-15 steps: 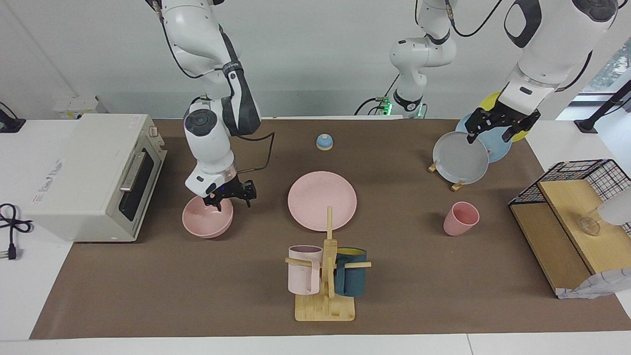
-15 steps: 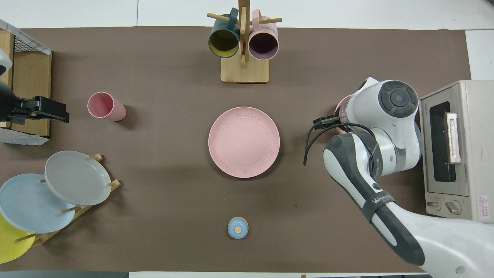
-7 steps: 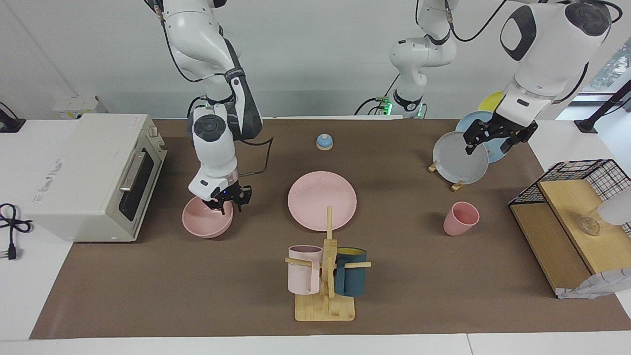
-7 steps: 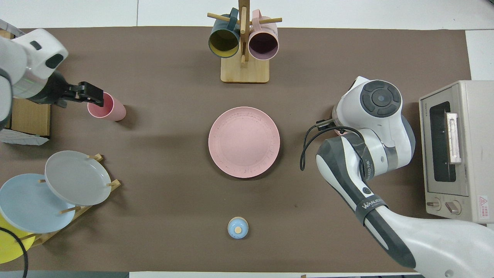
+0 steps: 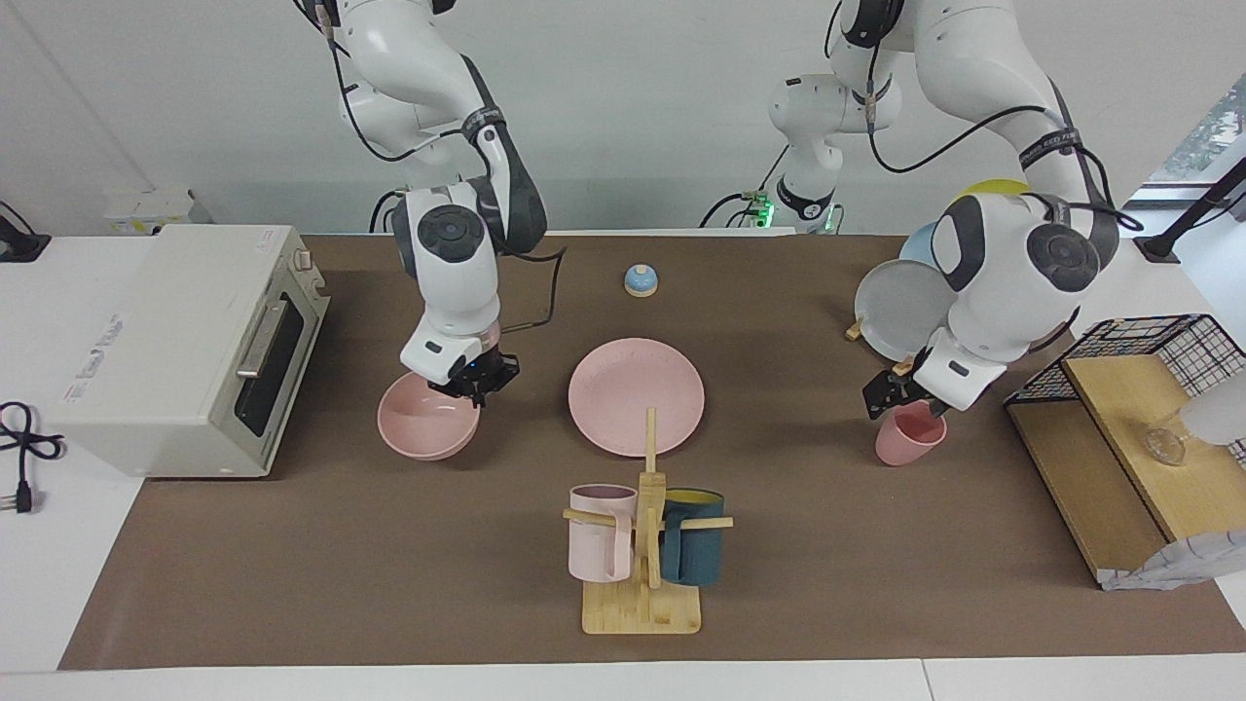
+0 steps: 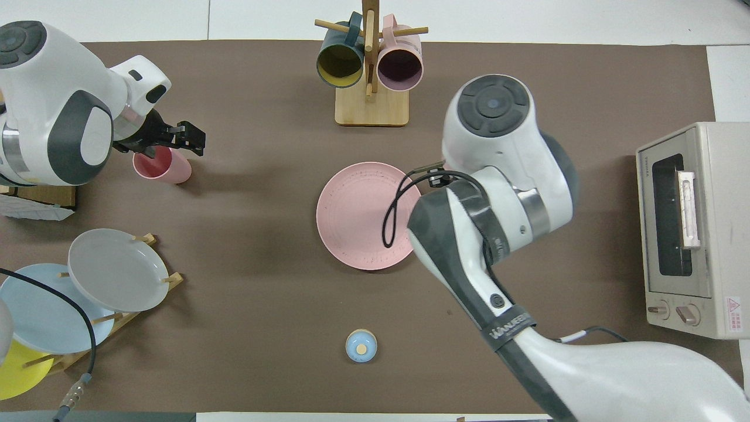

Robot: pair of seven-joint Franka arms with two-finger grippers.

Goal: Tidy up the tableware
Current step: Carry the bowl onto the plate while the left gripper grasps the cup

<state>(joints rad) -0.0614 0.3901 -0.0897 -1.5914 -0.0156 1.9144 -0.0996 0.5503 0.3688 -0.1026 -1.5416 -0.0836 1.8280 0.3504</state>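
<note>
We see the wide flat matte pink plate (image 5: 637, 396) at frame centre. Centre-left, the right gripper (image 5: 474, 378) pinches the rim of the rounded pink bowl (image 5: 426, 431). At right, the left gripper (image 5: 902, 397) spreads wide over the small tapered pink cup (image 5: 906, 435).

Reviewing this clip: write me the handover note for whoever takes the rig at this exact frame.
Right gripper: shut on the pink bowl at its rim, the bowl between the toaster oven and the pink plate.
Left gripper: open, at the rim of the pink cup, which stands upright toward the left arm's end.
Done: nothing stacked; the plate is bare at mid-table.
Left: likely bring the bowl and cup together with the plate.
</note>
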